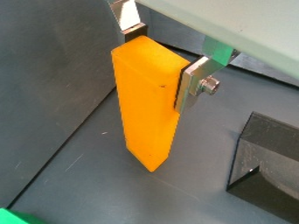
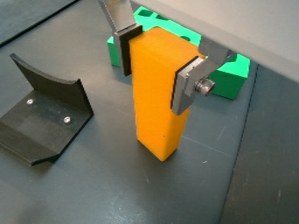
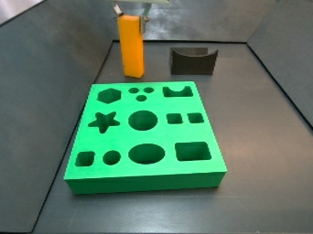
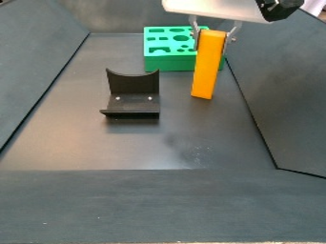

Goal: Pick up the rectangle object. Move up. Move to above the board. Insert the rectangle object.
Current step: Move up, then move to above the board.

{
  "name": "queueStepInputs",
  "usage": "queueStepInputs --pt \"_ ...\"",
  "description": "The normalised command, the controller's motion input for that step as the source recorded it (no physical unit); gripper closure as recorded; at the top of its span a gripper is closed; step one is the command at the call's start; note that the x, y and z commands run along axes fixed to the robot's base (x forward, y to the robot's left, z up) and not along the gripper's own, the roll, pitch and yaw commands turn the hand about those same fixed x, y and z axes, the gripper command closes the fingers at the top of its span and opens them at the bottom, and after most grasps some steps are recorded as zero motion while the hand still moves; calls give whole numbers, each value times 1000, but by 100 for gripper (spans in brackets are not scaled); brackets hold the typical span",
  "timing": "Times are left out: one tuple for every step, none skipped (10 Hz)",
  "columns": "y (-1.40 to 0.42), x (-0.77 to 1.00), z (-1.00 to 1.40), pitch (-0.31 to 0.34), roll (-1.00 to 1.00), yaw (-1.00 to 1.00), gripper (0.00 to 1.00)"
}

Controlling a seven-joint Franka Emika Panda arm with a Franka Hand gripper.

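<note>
The rectangle object [image 3: 132,46] is a tall orange block standing upright on the dark floor, behind the board's far left corner. It also shows in a side view [image 4: 208,65] and in both wrist views [image 1: 146,105] [image 2: 156,96]. My gripper [image 3: 132,11] is at the block's top, with its silver fingers [image 2: 187,86] pressed flat against two opposite faces; it also shows in the wrist views [image 1: 163,57] [image 2: 158,70] and a side view [image 4: 213,29]. The green board [image 3: 123,137] with shaped holes lies flat on the floor, and also shows in other views [image 4: 166,62] [image 2: 228,80].
The fixture [image 3: 192,59], a dark bracket with a curved notch, stands on the floor beside the block, also seen in other views [image 4: 130,93] [image 2: 41,114] [image 1: 268,162]. Dark sloping walls [image 4: 38,86] bound the floor.
</note>
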Motion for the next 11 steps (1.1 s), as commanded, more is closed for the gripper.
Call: queueStepInputs --pt "0 0 833 0 0 0 100" --pt "47 -33 801 7 1 -19 100" --pt "42 -49 666 2 5 -26 100" --pt "31 -37 523 7 9 -28 100" --pt "24 -21 308 23 14 -27 100" --pt "22 -10 195 31 16 -25 100" --pt "-3 320 1000 65 1 153 100" --pt "-4 321 1000 80 1 152 100" --pt "-10 278 1000 125 -1 118 100" --pt "-13 252 1000 112 0 90 100" --pt "-15 215 1000 92 2 61 100"
